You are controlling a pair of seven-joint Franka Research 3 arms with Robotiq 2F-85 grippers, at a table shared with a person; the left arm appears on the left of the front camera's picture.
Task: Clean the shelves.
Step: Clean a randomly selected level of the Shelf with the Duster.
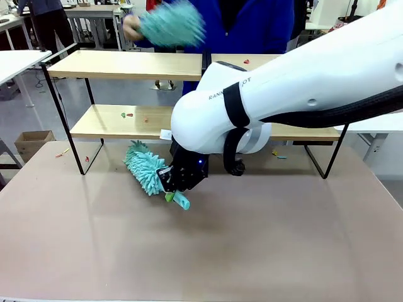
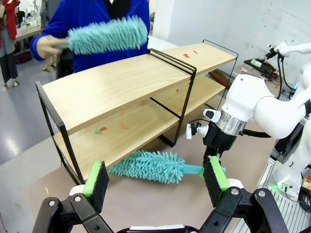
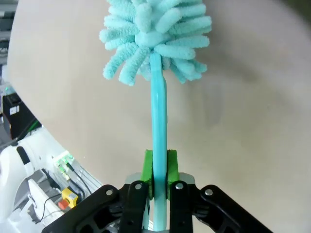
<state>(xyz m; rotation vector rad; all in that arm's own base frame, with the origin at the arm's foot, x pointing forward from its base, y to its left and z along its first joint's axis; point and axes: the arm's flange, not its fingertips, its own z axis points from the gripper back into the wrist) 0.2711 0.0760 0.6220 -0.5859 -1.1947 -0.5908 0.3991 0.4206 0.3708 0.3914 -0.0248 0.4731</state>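
The shelves (image 1: 126, 64) stand across the far half of the table, two light-wood boards in a black frame (image 2: 131, 82). Small red and green scraps (image 1: 129, 115) lie on the boards. My right gripper (image 1: 176, 189) is shut on the handle of a teal fluffy duster (image 1: 141, 167), whose head lies low at the table in front of the lower board. The right wrist view shows that handle (image 3: 159, 126) clamped between the green pads (image 3: 148, 172). My left gripper (image 2: 154, 167) is open, facing the duster (image 2: 150, 166). A person in blue holds a second teal duster (image 1: 170, 24) over the top board.
A few coloured scraps (image 1: 277, 153) lie on the brown table near the rack's right legs. A cardboard box (image 1: 33, 141) sits on the floor at the left. A white table (image 1: 19, 60) stands at the far left. The right arm (image 1: 302, 82) spans the picture's right half.
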